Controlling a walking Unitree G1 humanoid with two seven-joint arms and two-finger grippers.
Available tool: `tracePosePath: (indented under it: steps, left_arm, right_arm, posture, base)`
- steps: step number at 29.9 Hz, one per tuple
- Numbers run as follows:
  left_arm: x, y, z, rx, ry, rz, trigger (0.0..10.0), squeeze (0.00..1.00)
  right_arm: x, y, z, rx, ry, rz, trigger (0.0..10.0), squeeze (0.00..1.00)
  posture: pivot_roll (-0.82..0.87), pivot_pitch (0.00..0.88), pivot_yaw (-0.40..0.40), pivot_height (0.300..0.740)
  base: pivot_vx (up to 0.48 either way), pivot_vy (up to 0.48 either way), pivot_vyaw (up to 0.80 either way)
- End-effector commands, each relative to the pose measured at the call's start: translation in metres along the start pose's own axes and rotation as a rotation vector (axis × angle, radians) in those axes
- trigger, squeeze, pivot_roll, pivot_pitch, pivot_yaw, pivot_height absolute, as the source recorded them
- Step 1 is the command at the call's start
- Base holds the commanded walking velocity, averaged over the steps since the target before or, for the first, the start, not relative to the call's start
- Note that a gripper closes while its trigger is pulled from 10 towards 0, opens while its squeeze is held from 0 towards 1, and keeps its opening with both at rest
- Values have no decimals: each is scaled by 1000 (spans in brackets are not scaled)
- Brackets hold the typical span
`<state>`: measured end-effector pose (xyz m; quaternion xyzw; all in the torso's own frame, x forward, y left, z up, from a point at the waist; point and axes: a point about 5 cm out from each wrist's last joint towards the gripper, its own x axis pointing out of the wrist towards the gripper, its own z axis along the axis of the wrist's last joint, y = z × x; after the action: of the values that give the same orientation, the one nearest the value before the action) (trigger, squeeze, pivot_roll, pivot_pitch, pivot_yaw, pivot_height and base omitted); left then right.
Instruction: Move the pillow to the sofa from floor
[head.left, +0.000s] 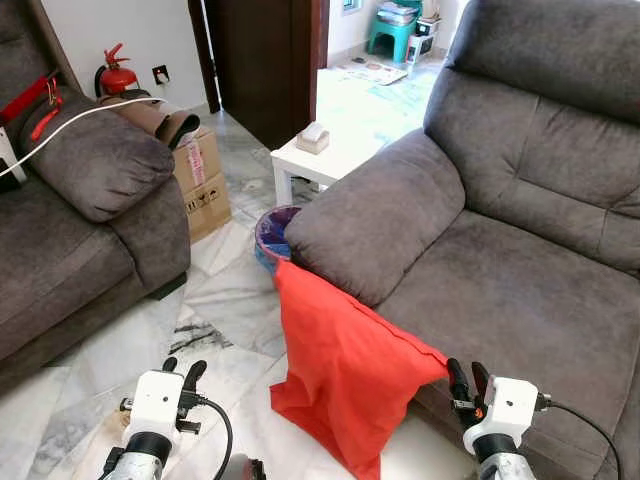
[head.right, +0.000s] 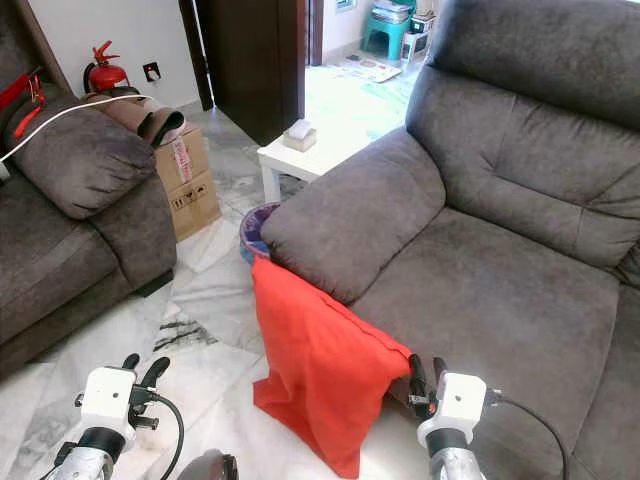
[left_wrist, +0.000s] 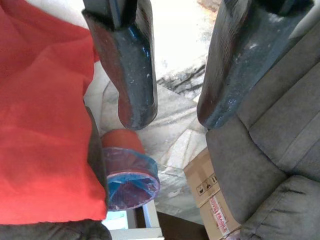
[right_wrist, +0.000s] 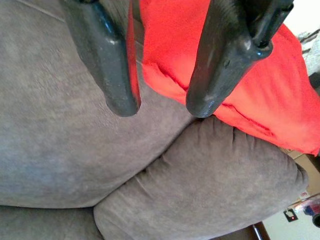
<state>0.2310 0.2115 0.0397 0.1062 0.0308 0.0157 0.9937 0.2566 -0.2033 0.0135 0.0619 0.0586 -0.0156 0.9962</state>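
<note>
Pillow (head.left: 340, 370): red, leaning against sofa (head.left: 520, 300) front, lower end on floor (head.left: 230, 310), top corner just left of right gripper (head.left: 467, 383); long axis running up the armrest (head.left: 375, 215) edge; right gripper nearer, fingers apart, holding nothing; left gripper (head.left: 183, 377) further left over open floor, fingers apart; seat beyond right gripper bare, room to drop; bin (head.left: 270, 235) behind pillow.

You see a bright orange-red pillow (head.left: 345, 375) against a dark grey-brown sofa (head.left: 520, 270), a white floor (head.left: 215, 310) veined with grey and black marble, a white desk (head.left: 315, 160), and a red fire extinguisher (head.left: 117, 75) by the wall
</note>
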Motion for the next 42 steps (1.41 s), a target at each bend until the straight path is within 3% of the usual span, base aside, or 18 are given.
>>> tracePosePath:
  steps: [1, 11, 18, 19, 20, 25, 30, 33, 42]
  left_arm:
    - [0, 0, 1, -6, -4, -5, 10000, 0]
    - [1, -3, 1, -8, -2, -29, 10000, 0]
    - [1, -7, 0, -7, 5, -62, 10000, 0]
    - [0, -7, 0, -6, 10, -65, 10000, 0]
    - [0, -7, -1, -6, 12, -66, 10000, 0]
    - [-1, -9, -2, -10, 17, -75, 10000, 0]
    - [-1, -12, -3, -7, 28, -95, 10000, 0]
    - [-1, -13, -3, -6, 26, -105, 10000, 0]
    - [4, -17, 6, -14, -5, -118, 10000, 0]
  right_arm:
    - [0, 0, -2, 6, 11, -10, 10000, 0]
    - [1, -2, -2, 2, 17, -27, 10000, 0]
    - [3, 1, -2, -4, 19, -20, 10000, 0]
    - [3, 1, -2, -2, 24, -16, 10000, 416]
    - [3, 1, -2, -1, 28, -13, 10000, 1000]
    - [4, -2, -4, 3, 48, 1, 10000, 1000]
    - [9, 10, -10, 3, 153, 223, 10000, 1000]
    - [13, 12, -6, 7, 151, 275, 10000, 1000]
    - [32, 13, 11, -10, 113, 270, 10000, 1000]
  posture:
    - [24, 117, 9, 636]
    - [21, 116, 11, 636]
    - [27, 115, 9, 636]
    - [27, 115, 9, 636]
    - [27, 116, 8, 636]
    - [27, 117, 9, 636]
    - [27, 118, 12, 636]
    - [31, 119, 11, 636]
    - [57, 131, -4, 636]
  base:
    - [319, 0, 0]
    - [315, 0, 0]
    - [0, 0, 0]
    - [0, 0, 0]
    - [0, 0, 0]
    - [0, 0, 0]
    - [0, 0, 0]
    - [0, 0, 0]
    - [0, 0, 0]
